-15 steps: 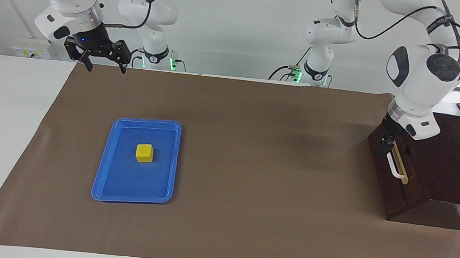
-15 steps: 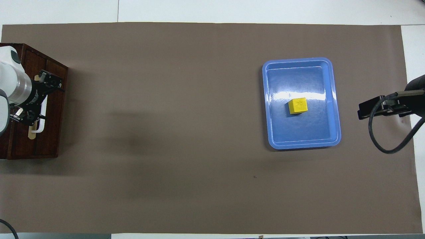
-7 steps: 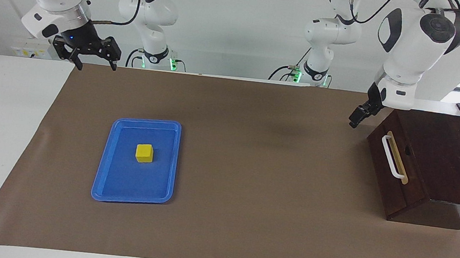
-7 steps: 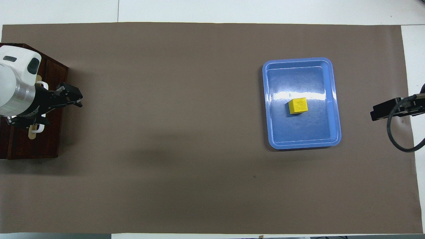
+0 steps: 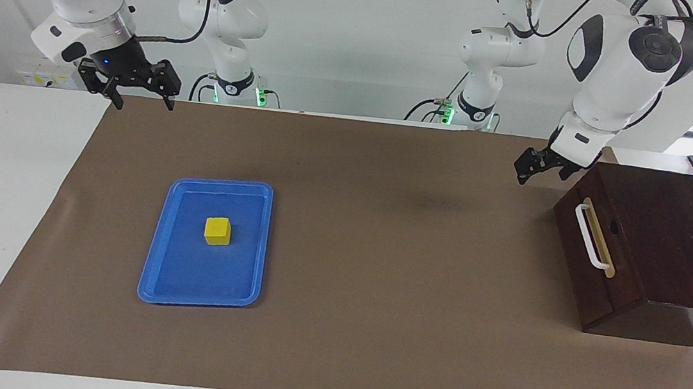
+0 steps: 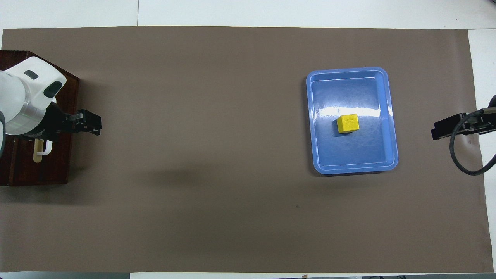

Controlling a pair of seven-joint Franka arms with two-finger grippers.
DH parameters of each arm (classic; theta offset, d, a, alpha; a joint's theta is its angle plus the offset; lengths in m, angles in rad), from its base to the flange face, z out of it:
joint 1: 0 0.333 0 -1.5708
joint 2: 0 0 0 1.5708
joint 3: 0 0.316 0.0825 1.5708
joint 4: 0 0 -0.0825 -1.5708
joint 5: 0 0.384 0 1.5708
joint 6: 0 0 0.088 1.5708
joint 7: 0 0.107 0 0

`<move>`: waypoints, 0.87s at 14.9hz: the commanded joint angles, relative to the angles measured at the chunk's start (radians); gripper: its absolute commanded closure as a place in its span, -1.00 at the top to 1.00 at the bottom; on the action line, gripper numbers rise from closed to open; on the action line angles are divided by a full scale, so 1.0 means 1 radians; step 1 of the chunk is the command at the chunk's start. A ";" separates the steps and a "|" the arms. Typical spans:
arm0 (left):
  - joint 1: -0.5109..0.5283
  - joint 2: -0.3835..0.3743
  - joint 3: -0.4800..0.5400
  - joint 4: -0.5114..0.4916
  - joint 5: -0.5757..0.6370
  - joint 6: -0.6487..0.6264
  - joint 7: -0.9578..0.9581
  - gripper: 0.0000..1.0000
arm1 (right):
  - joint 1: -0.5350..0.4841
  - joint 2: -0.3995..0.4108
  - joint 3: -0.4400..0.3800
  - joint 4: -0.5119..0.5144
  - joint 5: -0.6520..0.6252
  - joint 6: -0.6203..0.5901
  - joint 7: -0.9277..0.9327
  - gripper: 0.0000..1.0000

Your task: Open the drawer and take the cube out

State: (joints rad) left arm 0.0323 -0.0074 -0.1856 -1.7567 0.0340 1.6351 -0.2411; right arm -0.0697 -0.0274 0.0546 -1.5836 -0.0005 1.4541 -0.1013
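Note:
The drawer (image 5: 593, 272) of the dark brown box is shut, its white bar handle (image 5: 589, 236) free. The box stands at the left arm's end of the table, its top partly covered by the arm in the overhead view, where the drawer (image 6: 62, 162) front shows. My left gripper (image 5: 541, 171) hangs open and empty in the air in front of the drawer, over the brown mat, also seen as the left gripper (image 6: 93, 124) from above. The yellow cube (image 5: 217, 230) lies in a blue tray (image 5: 183, 280) toward the right arm's end. My right gripper (image 5: 143, 102) waits open, raised over the mat's edge.
The brown mat (image 5: 378, 256) covers most of the table. Seen from above, the cube (image 6: 347, 123) sits near the middle of the tray (image 6: 352, 159), and the right gripper (image 6: 443, 130) with its cable hangs over the mat's end beside the tray.
My left gripper has come off the drawer handle, risen and swung out in front of the box. The right gripper has drifted slightly toward its end of the table. The drawer stays shut.

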 commanded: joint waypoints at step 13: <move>-0.061 0.036 0.044 0.097 -0.020 -0.074 0.100 1.00 | -0.012 -0.017 0.008 -0.024 -0.012 0.023 0.003 1.00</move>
State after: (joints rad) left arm 0.0042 0.0340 -0.1742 -1.6710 0.0298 1.5840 -0.1607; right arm -0.0702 -0.0288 0.0546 -1.5837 -0.0005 1.4573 -0.1012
